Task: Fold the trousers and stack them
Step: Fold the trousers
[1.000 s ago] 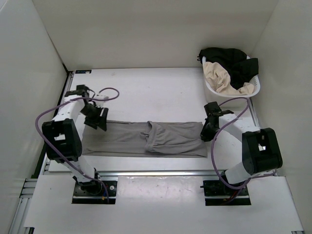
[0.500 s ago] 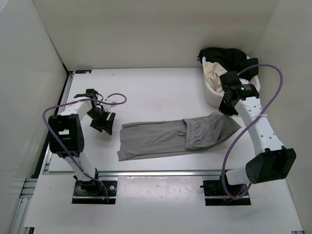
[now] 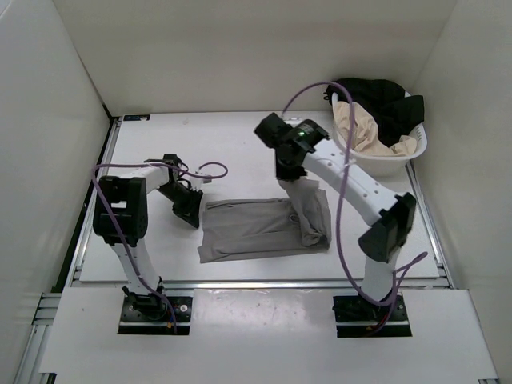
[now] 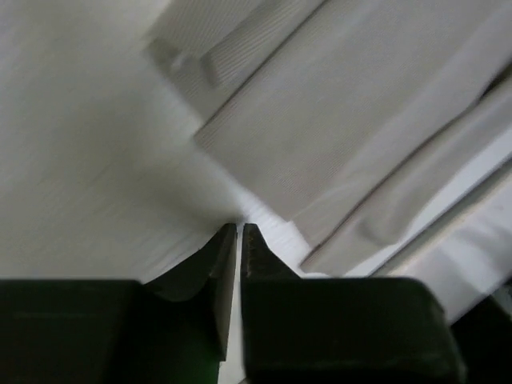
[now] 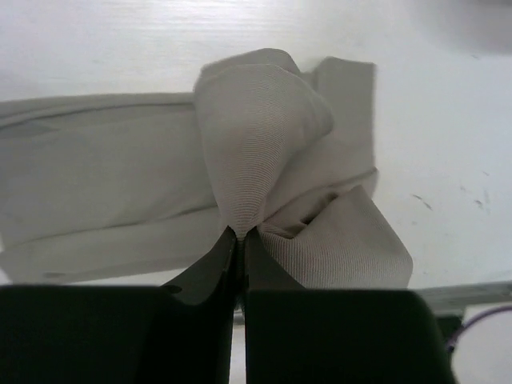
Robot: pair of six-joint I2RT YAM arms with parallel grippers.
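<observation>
The grey trousers [image 3: 244, 230] lie in the middle of the table, their right end lifted and doubled back over the rest. My right gripper [image 3: 290, 178] hangs above that end, shut on a pinched bunch of the fabric; in the right wrist view the cloth [image 5: 264, 128] rises straight out of the closed tips [image 5: 242, 234]. My left gripper [image 3: 193, 216] sits low at the trousers' left edge. In the left wrist view it [image 4: 240, 230] is shut with nothing between its fingers, the layered fabric edges [image 4: 344, 136] lying just beyond the tips.
A white laundry basket [image 3: 404, 152] with black and beige clothes stands at the back right. White walls close in the table on three sides. A metal rail [image 3: 264, 282] runs along the near edge.
My right arm has carried its end of the trousers up and leftward, doubling it over the rest. The trousers' left end slid right. My left gripper followed it and has shut.
</observation>
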